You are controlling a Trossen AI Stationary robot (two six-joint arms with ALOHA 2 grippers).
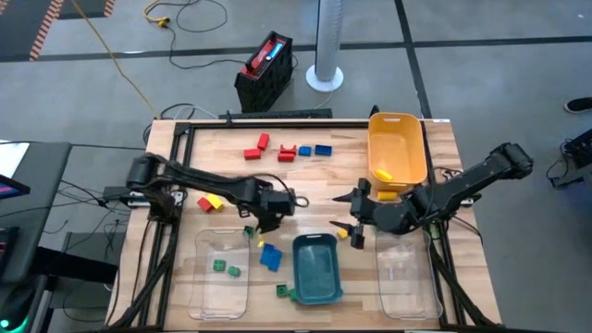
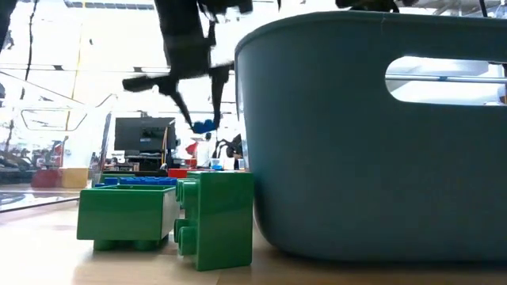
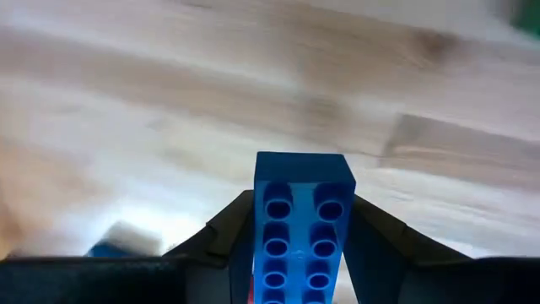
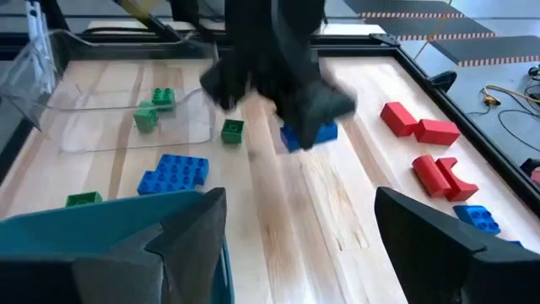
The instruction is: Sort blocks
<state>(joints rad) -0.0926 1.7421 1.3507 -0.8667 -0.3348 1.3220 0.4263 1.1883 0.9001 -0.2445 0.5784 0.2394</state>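
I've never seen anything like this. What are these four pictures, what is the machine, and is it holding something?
It is a robot with two dark arms at a wooden table, sorting toy blocks. One picture looks down from above, one sits at table height beside the teal bin, and two come from cameras on the wrists. The left hand is shut on a blue block, lifted off the wood. The right hand waits open over the table's middle. Red blocks lie loose, green blocks sit in a clear bin, and a yellow bin stands behind.

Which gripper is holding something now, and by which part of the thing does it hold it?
The left gripper holds a blue studded plastic brick by its two long sides. The right gripper is open and empty.
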